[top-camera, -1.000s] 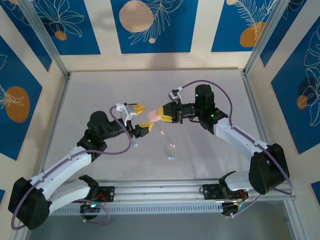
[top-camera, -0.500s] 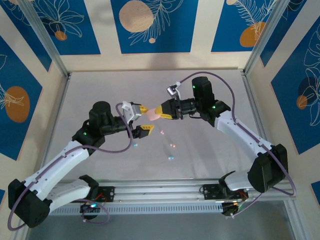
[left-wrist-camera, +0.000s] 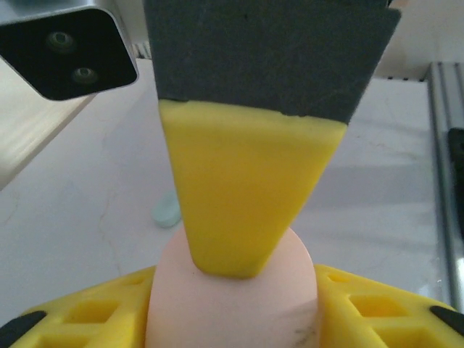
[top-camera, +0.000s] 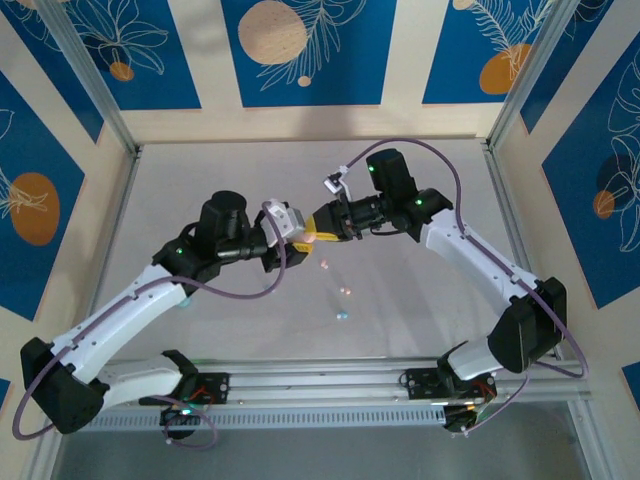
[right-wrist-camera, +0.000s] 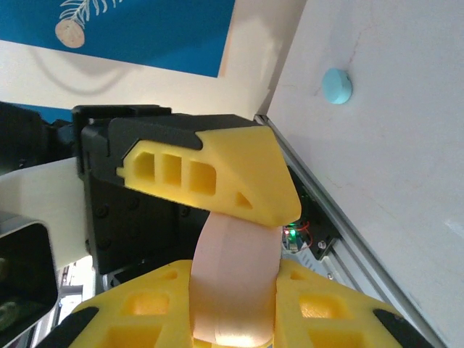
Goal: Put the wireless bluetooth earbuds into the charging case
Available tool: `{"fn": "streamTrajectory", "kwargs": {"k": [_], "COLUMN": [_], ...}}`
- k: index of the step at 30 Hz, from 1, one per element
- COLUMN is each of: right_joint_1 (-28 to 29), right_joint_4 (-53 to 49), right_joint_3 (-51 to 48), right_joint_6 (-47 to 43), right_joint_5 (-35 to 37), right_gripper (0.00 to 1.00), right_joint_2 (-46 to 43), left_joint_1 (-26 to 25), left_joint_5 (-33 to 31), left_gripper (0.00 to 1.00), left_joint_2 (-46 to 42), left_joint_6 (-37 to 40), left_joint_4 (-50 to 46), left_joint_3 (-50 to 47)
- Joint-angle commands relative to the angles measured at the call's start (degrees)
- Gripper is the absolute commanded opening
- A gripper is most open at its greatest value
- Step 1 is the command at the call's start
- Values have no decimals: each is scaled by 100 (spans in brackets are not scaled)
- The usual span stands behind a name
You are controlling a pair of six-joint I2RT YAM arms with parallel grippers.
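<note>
The worktop (top-camera: 200,170) is a pale grey, faintly marbled sheet with a metal rail (top-camera: 320,385) along its near edge. Lying apart on it, between the middle and that edge, are a tiny blue bud (top-camera: 343,315), a pink bud (top-camera: 346,291) and a pale bud (top-camera: 325,265).

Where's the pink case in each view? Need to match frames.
Top external: pink case at centre, where the arms meet, mostly hidden.
Left wrist: bottom centre, under a yellow finger.
Right wrist: bottom centre.
Shared landmark: yellow fingers clamping it.
</note>
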Motion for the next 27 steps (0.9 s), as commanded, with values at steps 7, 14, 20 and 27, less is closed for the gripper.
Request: {"fn": "streamTrajectory", "kwargs": {"k": [7, 14, 20, 27], "right_joint_1": [98, 169, 177, 161], "right_joint_4": [-808, -937, -1051, -1000], "right_joint_3": [352, 487, 554, 550], "right_joint_6": [-425, -517, -591, -605], "right_joint_5": [530, 616, 715, 775], "right_gripper": [18, 18, 18, 18], "right_joint_2": [168, 230, 273, 252], "left_joint_1": [-296, -347, -379, -380], "left_joint_5": [-754, -620, -668, -869], "left_gripper": [44, 51, 54, 37], "left_joint_2": [230, 358, 403, 481], "left_joint_6": [242, 215, 186, 65], "left_joint_4": [-459, -548, -601, -822], "left_joint_3": [445, 543, 601, 679]}}
